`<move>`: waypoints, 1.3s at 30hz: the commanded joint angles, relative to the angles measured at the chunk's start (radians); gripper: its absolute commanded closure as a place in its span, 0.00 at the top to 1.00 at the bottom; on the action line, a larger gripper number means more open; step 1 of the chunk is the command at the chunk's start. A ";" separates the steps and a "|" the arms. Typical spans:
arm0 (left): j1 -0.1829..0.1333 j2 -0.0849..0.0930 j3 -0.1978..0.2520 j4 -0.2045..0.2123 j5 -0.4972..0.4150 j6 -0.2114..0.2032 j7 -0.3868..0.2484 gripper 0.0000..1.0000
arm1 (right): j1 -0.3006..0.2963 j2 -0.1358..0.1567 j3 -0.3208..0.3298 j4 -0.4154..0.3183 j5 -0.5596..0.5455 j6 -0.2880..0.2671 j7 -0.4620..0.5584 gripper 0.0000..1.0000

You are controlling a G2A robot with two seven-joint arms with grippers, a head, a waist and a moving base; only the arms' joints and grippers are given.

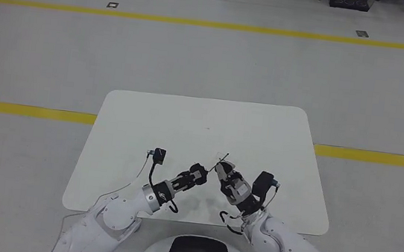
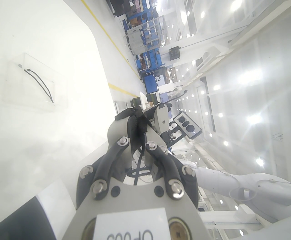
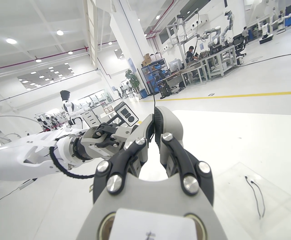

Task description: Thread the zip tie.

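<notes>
Up close, right jaws tight on the zip tie (image 3: pixel 154 95); left jaws together, contents unclear.

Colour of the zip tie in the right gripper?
Black. The zip tie sticks up from the right gripper, clearest in the right wrist view.

Table (image 1: pixel 261 133) matt, smooth; zip tie (image 3: pixel 154 93) black plastic; right hand (image 3: pixel 155 118) pads (image 3: pixel 158 127) ribbed (rubbery).

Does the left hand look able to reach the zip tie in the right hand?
Probably yes: the left hand sits close beside the zip tie, with nothing between them, though it is shut.
</notes>
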 commanded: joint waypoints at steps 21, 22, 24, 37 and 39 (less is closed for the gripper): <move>0.000 0.000 0.000 0.000 0.000 0.000 0.000 0.00 | -0.014 -0.028 0.031 0.009 -0.028 0.000 0.023 0.00; 0.000 0.000 0.000 0.000 0.000 0.000 0.000 0.00 | -0.015 -0.029 0.033 0.010 -0.030 0.000 0.024 0.00; 0.000 0.000 0.000 0.000 0.000 0.000 0.000 0.00 | -0.016 -0.031 0.035 0.011 -0.032 0.000 0.025 0.00; 0.000 0.000 0.000 0.000 0.000 0.000 0.000 0.00 | -0.028 -0.042 0.048 0.006 -0.052 0.000 0.032 0.00; 0.000 0.000 0.000 0.000 0.000 0.000 0.000 0.00 | -0.030 -0.043 0.047 0.004 -0.054 0.000 0.034 0.00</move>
